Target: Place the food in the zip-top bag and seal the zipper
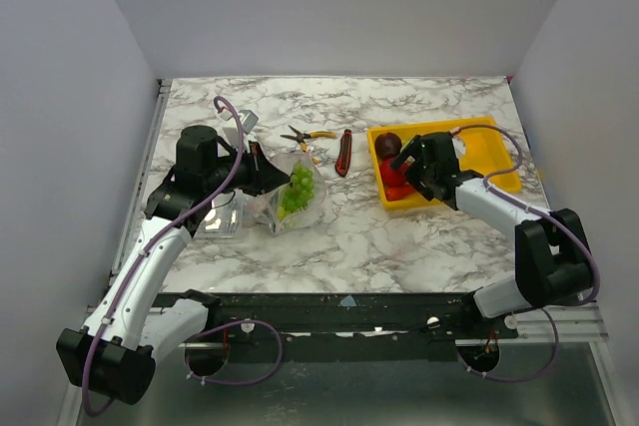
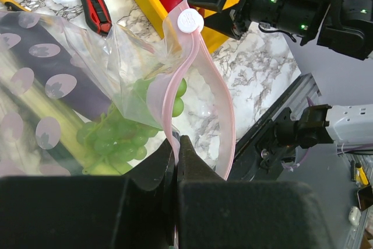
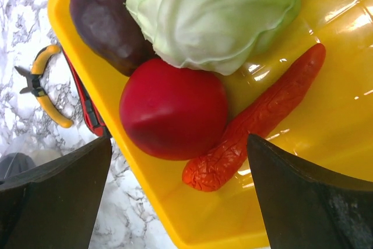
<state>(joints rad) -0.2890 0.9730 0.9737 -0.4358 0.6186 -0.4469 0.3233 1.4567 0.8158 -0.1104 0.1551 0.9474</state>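
The zip-top bag [image 1: 297, 195] lies left of centre with green grapes [image 2: 113, 135] inside. My left gripper [image 2: 178, 141] is shut on the near side of the pink zipper [image 2: 175, 94]; the mouth gapes open, its far side [image 2: 226, 126] bowing away. It also shows in the top view [image 1: 268, 178]. My right gripper [image 3: 179, 141] is open and hovers over the yellow tray [image 3: 175, 208], its fingers astride a red round piece [image 3: 173, 109] and an orange-red chili [image 3: 259, 118]. The cabbage [image 3: 215, 10] and a maroon piece [image 3: 102, 16] lie beside them. The right gripper [image 1: 406, 169] touches nothing.
A red-and-black utility knife [image 1: 344, 152] lies between the bag and the tray [image 1: 499, 162], and yellow-handled pliers lie just behind the bag. A rigid clear box [image 1: 220, 216] sits under my left arm. White walls close in the table on three sides.
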